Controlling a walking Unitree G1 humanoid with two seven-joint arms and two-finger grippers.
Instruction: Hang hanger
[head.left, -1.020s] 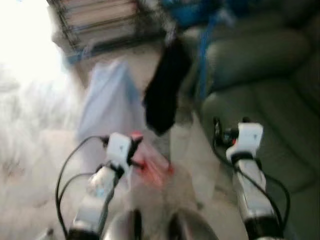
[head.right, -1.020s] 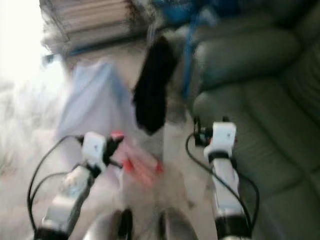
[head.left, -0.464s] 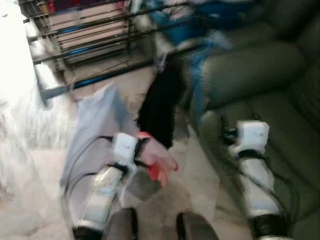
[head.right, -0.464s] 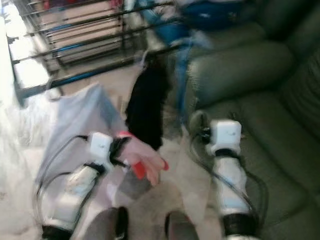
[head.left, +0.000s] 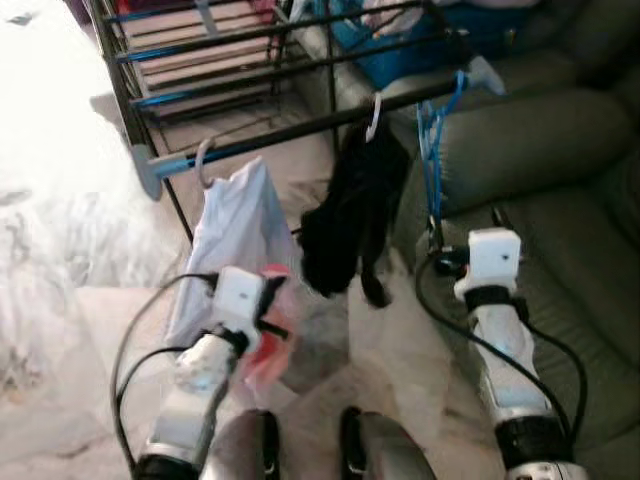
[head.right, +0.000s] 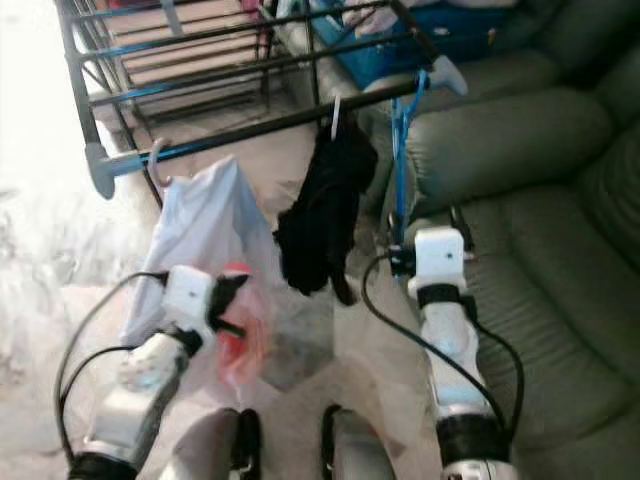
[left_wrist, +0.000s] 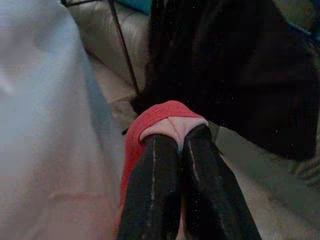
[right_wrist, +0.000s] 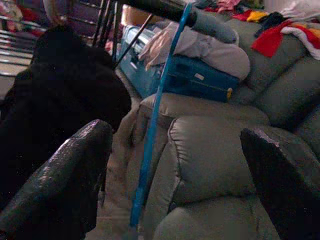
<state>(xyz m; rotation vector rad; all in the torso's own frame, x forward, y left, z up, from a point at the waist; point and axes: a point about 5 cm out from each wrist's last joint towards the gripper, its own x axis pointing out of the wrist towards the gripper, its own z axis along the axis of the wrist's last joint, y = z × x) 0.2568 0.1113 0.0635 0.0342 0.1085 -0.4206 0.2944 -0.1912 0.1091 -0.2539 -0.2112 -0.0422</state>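
Note:
A dark rail (head.left: 290, 138) of a drying rack crosses in front of me. On it hang a pale blue-white garment (head.left: 232, 235) and a black garment (head.left: 350, 220), each on a hanger hook. A blue hanger (head.left: 435, 140) dangles near the rail's right end. My left gripper (left_wrist: 180, 136) is shut on the collar of a red and pink garment (head.left: 262, 350), low beside the pale garment. My right gripper (head.left: 465, 228) is open, just below the blue hanger (right_wrist: 150, 135), which shows between its fingers.
A green sofa (head.left: 540, 150) fills the right side, close to my right arm. A blue case (right_wrist: 200, 80) is beyond its armrest and loose clothes lie on its back. The rack's lower rails (head.left: 210, 50) stand behind. Pale floor (head.left: 60, 300) lies to the left.
The camera has shifted and the blur has cleared, so the rail and hung clothes show more fully. My left gripper still holds the red garment, now drooping lower.

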